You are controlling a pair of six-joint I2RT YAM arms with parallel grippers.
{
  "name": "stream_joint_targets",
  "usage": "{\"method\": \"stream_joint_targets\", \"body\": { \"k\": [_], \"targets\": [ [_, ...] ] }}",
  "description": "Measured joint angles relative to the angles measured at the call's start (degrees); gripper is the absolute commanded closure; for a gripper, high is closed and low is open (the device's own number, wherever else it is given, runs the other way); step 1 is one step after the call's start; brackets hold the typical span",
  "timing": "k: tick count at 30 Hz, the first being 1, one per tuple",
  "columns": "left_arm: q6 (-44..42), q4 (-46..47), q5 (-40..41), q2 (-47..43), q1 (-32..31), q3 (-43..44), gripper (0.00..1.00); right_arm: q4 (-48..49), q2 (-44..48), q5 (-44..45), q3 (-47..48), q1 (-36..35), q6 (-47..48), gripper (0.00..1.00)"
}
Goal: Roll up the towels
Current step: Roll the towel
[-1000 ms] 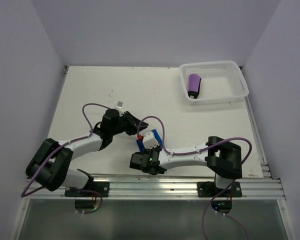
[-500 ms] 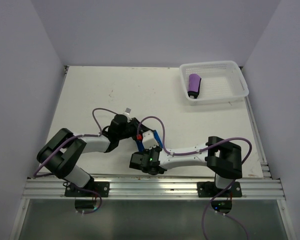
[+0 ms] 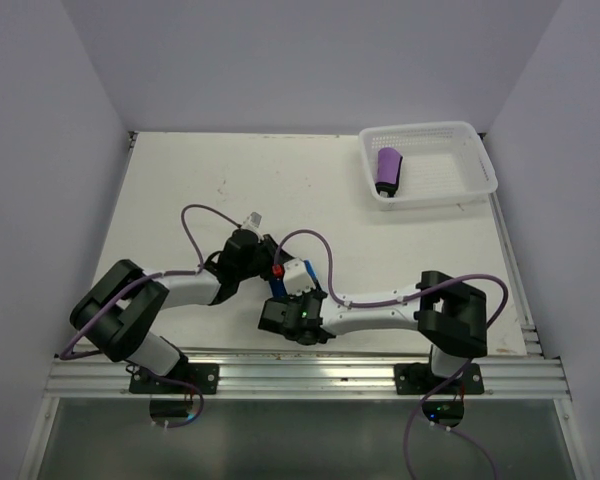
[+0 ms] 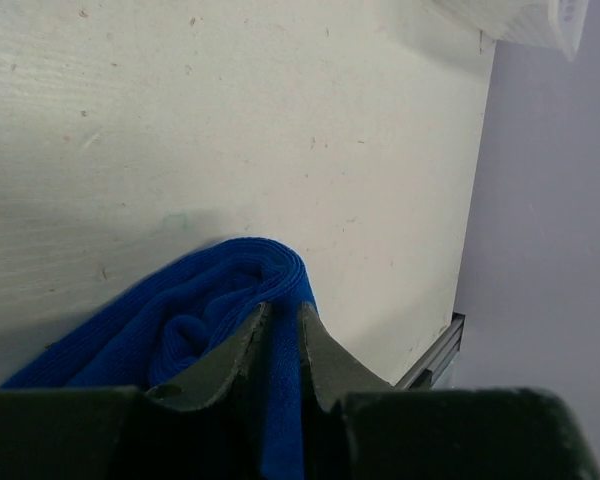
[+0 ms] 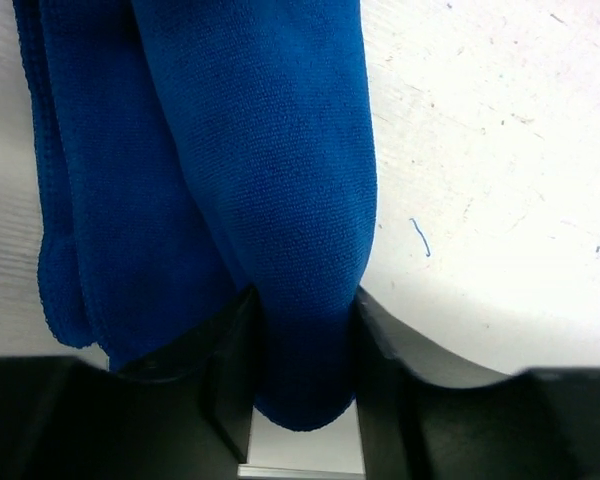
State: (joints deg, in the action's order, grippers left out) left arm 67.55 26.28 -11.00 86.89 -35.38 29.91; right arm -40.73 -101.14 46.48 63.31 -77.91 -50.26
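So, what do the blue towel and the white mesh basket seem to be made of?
Blue towel: soft woven cloth, likely microfibre, matte; fine ribbed texture shows up close.
White mesh basket: probably moulded plastic; thin perforated walls keep a rigid shape.

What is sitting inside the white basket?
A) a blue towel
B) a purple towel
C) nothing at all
B: the rolled purple towel lies in the white mesh basket, while the blue towel is out on the table.
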Motion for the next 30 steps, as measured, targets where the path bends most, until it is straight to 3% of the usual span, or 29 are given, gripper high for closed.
{"method": "stream_joint_targets", "body": {
  "k": [9,15,21,25,30],
  "targets": [
    [-4.4,-0.9,2.9,0.5,0.0,0.0,0.80,3.1,3.0,-3.8,-0.3,1.2,1.9,0.34],
    [-6.0,-2.1,4.7,-0.5,0.0,0.0,0.80,4.9,10.5,-6.0,-3.4,1.2,2.7,0.16],
    [-6.8,-2.1,5.9,-2.2,0.0,-1.8,0.80,10.3,24.1,-10.7,-9.2,3.6,2.8,0.21],
    [-7.1,-1.9,6.9,-4.3,0.1,-4.1,0.80,17.4,33.2,-17.2,-17.2,11.0,1.8,0.27],
    [-7.1,-1.9,7.8,-6.6,0.1,-6.4,0.80,22.7,36.3,-24.0,-24.0,19.0,0.6,0.28]
  ]
}}
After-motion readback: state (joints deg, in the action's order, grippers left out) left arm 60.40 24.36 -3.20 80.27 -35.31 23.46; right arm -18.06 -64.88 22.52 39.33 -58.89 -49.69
